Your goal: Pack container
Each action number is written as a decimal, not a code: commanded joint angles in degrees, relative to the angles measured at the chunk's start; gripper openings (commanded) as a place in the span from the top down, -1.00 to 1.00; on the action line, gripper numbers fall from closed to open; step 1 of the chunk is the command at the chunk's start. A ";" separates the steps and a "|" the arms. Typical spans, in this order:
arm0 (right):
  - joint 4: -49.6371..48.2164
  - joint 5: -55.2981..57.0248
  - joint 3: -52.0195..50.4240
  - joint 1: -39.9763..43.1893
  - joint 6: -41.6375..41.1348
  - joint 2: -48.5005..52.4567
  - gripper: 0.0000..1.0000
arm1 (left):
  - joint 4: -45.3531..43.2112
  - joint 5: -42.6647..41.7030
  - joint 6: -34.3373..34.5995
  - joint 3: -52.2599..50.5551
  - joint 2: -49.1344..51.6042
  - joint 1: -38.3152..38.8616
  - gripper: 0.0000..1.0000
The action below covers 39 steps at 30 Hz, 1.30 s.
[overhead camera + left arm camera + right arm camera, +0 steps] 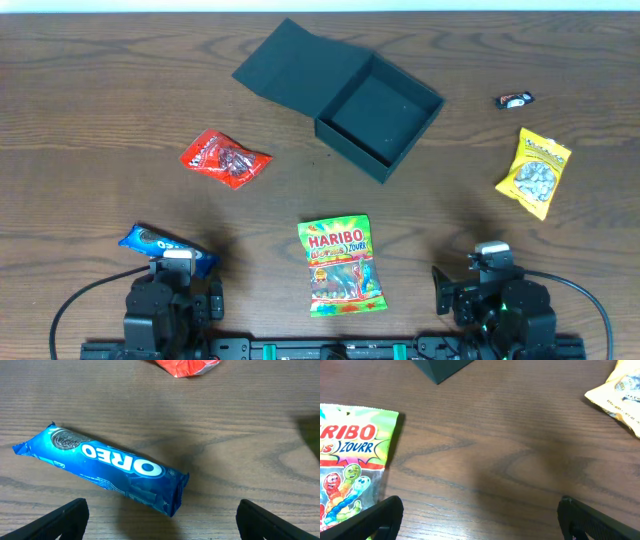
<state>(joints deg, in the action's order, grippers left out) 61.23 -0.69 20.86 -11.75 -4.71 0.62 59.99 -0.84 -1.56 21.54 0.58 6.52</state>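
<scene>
- Your container (385, 110) sits at the far middle of the table (100, 100). Its lid flap (300, 65) is folded back flat, so the empty cavity faces up, ready for loading.
- The left gripper (166, 531) gapes wide and holds nothing, and the Oreo packet (115, 467) lies just ahead of its fingers.
- The right gripper (480, 522) is equally wide and empty over bare wood.
- The Haribo bag (342, 265), red packet (224, 158) and yellow packet (535, 172) lie flat and well apart, so you can likely pick each one singly.
- The small dark item (516, 100) at the far right is probably a wrapped sweet, but it is too small to tell.
</scene>
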 commanded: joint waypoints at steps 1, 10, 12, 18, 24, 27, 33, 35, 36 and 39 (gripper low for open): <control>0.31 -0.66 -0.37 0.44 0.74 -0.31 -0.98 | 1.22 0.81 -0.83 -1.81 -0.35 -0.09 -0.91; 0.31 -0.66 -0.37 0.42 0.72 -0.31 -0.99 | 1.22 0.83 -0.83 -1.81 -0.35 -0.09 -0.91; 0.31 -0.66 -0.37 0.44 0.72 -0.31 -0.99 | 1.22 0.81 -0.83 -1.81 -0.35 -0.09 -0.91; 0.31 -0.68 -0.37 0.42 0.72 -0.31 -0.99 | 1.22 0.83 -0.81 -1.81 -0.35 -0.09 -0.91; 0.31 -0.66 -0.37 0.42 0.72 -0.31 -0.98 | 1.22 0.81 -0.83 -1.81 -0.35 -0.09 -0.90; 0.31 -0.66 -0.37 0.44 0.72 -0.31 -0.99 | 1.22 0.81 -0.83 -1.81 -0.35 -0.09 -0.91; -1.55 2.71 -0.37 0.44 0.92 -0.31 -0.98 | 1.22 0.81 -0.83 -1.81 -0.35 -0.09 -0.91; -4.52 1.25 -0.37 0.44 0.07 -0.31 -0.98 | 1.22 0.83 -0.83 -1.81 -0.35 -0.09 -0.90; -6.29 0.79 -0.37 0.44 -1.05 -0.31 -0.99 | 1.22 0.81 -0.83 -1.81 -0.35 -0.09 -0.91; -12.04 0.22 -0.37 0.44 -3.15 -0.31 -0.98 | 1.22 0.81 -0.83 -1.81 -0.35 -0.09 -0.90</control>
<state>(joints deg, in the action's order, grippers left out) 50.76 -0.08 20.82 -11.75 -5.85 0.62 59.99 -0.82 -1.56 21.52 0.58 6.52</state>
